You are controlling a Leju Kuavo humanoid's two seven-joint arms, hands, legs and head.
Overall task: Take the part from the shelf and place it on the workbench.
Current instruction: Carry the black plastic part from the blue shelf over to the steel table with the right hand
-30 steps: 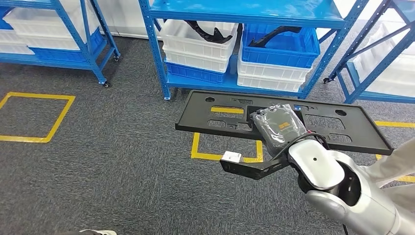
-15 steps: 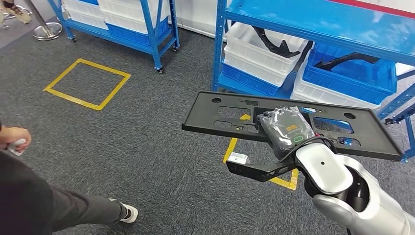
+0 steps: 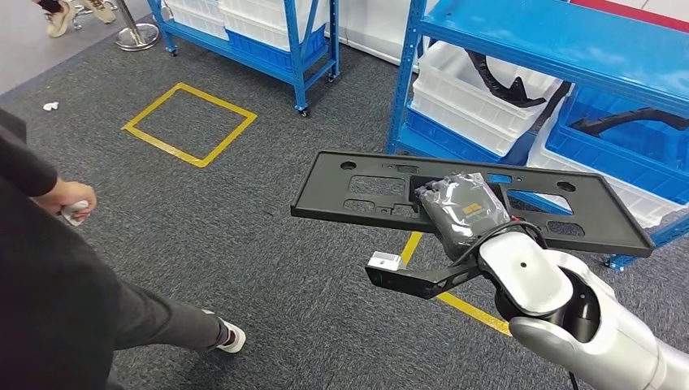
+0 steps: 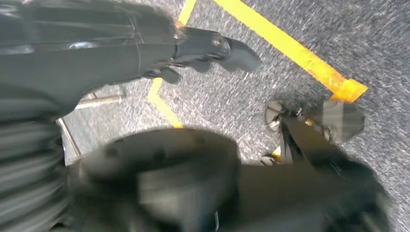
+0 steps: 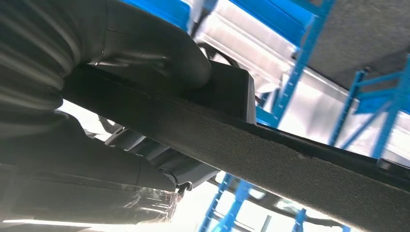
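We see the right hand (image 3: 461, 213), wrapped in clear crinkled plastic, gripping the part (image 3: 357, 185), a long flat black panel with cut-out slots and round holes. The panel is held level in the air above the grey carpet (image 3: 268, 268), clear of the shelf (image 3: 520, 32) and reaching across beyond the silver right arm (image 3: 569, 317). In the right wrist view the thick grey thumb (image 5: 159, 46) lies over one face of the part (image 5: 290, 164) and the darker fingers (image 5: 96, 166) press the opposite face, so the panel's edge is clamped between them. The blue shelf stands beyond the panel, with white bins (image 3: 475, 85) and a blue bin (image 3: 626, 142) that hold other dark curved parts. A yellow taped square (image 3: 188, 123) marks the carpet to the left, and a yellow line (image 3: 467, 305) runs under the panel. A person (image 3: 57, 292) in dark clothes stands at the left edge, a small white thing in their hand (image 3: 71, 203). In the left wrist view the left hand (image 4: 145, 48) hangs over carpet and yellow tape; it holds nothing, but the picture is too blurred for us to tell how far its fingers are curled.
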